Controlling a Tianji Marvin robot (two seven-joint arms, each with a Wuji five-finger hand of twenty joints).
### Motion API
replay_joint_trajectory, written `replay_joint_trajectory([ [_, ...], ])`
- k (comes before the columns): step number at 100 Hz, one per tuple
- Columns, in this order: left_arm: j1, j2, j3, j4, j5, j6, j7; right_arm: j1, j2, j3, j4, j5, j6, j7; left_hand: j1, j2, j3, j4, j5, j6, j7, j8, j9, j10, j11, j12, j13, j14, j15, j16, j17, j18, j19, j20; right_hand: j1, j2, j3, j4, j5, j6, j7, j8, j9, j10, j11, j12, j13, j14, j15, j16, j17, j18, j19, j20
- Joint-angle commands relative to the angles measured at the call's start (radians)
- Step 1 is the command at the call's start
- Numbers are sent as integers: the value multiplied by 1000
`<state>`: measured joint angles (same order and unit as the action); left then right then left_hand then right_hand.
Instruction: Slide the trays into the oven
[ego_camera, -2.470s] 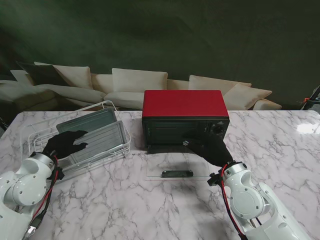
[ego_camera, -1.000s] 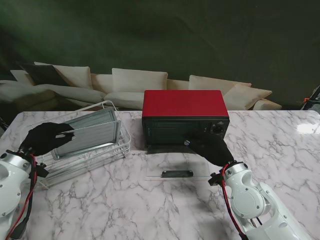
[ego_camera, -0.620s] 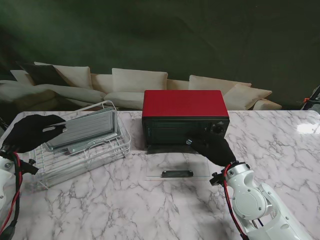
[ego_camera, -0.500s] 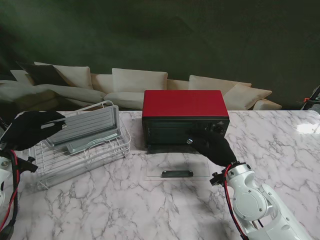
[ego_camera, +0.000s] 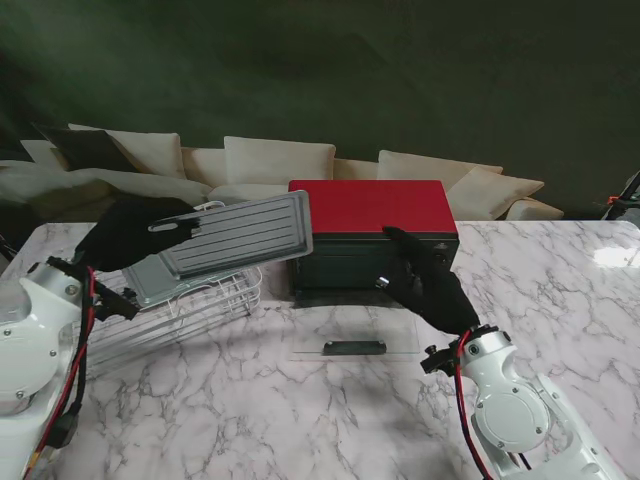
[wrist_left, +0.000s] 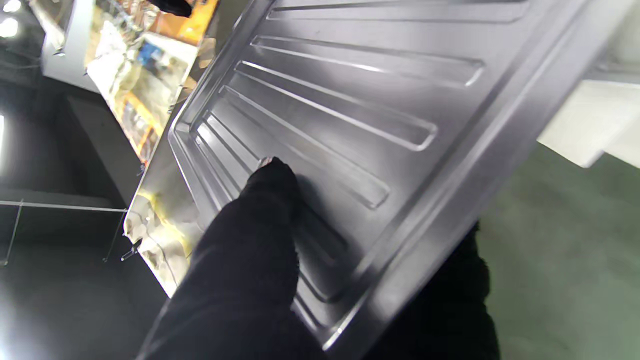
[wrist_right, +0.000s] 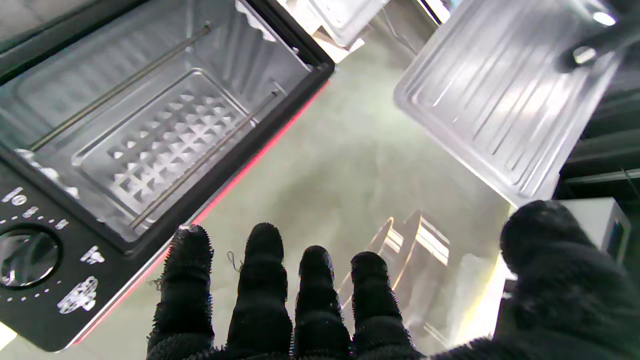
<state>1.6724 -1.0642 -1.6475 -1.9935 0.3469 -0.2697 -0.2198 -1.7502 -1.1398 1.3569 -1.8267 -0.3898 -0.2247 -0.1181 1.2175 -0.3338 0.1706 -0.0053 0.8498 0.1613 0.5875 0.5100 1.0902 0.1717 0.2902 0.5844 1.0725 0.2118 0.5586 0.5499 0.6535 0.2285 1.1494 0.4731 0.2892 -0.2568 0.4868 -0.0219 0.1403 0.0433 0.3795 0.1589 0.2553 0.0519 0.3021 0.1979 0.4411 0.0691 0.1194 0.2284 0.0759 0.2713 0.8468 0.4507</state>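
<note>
A ribbed grey metal tray (ego_camera: 235, 235) hangs in the air, tilted, with its far end in front of the red oven's (ego_camera: 370, 207) top left corner. My left hand (ego_camera: 128, 238), in a black glove, is shut on the tray's near-left end; in the left wrist view a finger (wrist_left: 260, 225) presses on the tray (wrist_left: 350, 100). The oven's glass door (ego_camera: 350, 337) lies open and flat on the table. My right hand (ego_camera: 425, 283) is raised in front of the oven's right side, open and holding nothing. The right wrist view shows the oven cavity (wrist_right: 150, 125) and the held tray (wrist_right: 500, 100).
A white wire rack (ego_camera: 195, 300) stands on the marble table (ego_camera: 300, 420) at the left, with what looks like a second grey tray (ego_camera: 152, 280) in it. The oven's control knob (wrist_right: 25, 257) is on its right panel. Sofas line the back.
My left hand has lifted the tray out of the wire rack and carried it up and to the right, toward the oven. My right hand has risen a little.
</note>
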Motion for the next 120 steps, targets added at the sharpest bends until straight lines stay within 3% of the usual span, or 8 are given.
replay_joint_trajectory([
  [1,-18,-8,35,-2,-5,10,-19,-4,-6,2,-15,35,-4,3,51,20,104,1,38,-53,43,32,20,24,-15,12,6,17,25,0,1,-34,43,-11,-53,-48,23,-28,-42,23,-12,-11,-56,-17,36,14,-33,-41,-28,-20,-13,-69,-18,-23],
  [11,-49,-9,98,6,-27,38,-22,-1,-7,-2,-19,79,-16,18,52,21,104,2,38,-53,42,33,19,25,-15,12,5,19,25,1,0,-33,43,-11,-68,-90,36,-37,-49,35,16,18,-71,-15,62,20,-36,-46,-22,-22,-13,-94,-18,-37],
  [34,-118,-20,232,40,-56,103,2,26,-6,-25,0,66,-32,19,53,23,102,2,37,-53,39,36,18,25,-14,12,5,17,27,2,0,-33,44,-10,-96,-140,86,-49,-31,46,67,67,-49,3,153,54,-12,-51,12,-18,-8,-120,-11,-93],
  [58,-182,-32,338,87,-92,157,29,65,-3,-68,20,74,-22,39,54,23,102,3,36,-50,37,37,16,27,-13,12,3,20,28,3,-2,-32,46,-10,-88,-159,97,-52,0,65,97,97,-26,22,216,78,23,-41,62,4,21,-131,43,-101],
  [85,-189,-34,356,94,-125,153,28,89,-5,-93,38,82,-13,39,55,24,100,3,36,-51,36,39,17,27,-11,12,4,21,31,3,-3,-31,47,-9,-44,-170,83,-52,55,75,126,151,30,37,297,110,90,-26,163,66,67,-127,126,-90],
  [120,-161,-29,325,66,-161,118,4,110,-17,-94,76,87,2,-1,52,33,93,0,34,-65,40,48,12,21,-7,17,2,12,32,3,-2,-35,49,-10,-48,-156,76,-50,52,51,124,179,4,20,284,104,36,-39,146,69,24,-94,135,-66],
])
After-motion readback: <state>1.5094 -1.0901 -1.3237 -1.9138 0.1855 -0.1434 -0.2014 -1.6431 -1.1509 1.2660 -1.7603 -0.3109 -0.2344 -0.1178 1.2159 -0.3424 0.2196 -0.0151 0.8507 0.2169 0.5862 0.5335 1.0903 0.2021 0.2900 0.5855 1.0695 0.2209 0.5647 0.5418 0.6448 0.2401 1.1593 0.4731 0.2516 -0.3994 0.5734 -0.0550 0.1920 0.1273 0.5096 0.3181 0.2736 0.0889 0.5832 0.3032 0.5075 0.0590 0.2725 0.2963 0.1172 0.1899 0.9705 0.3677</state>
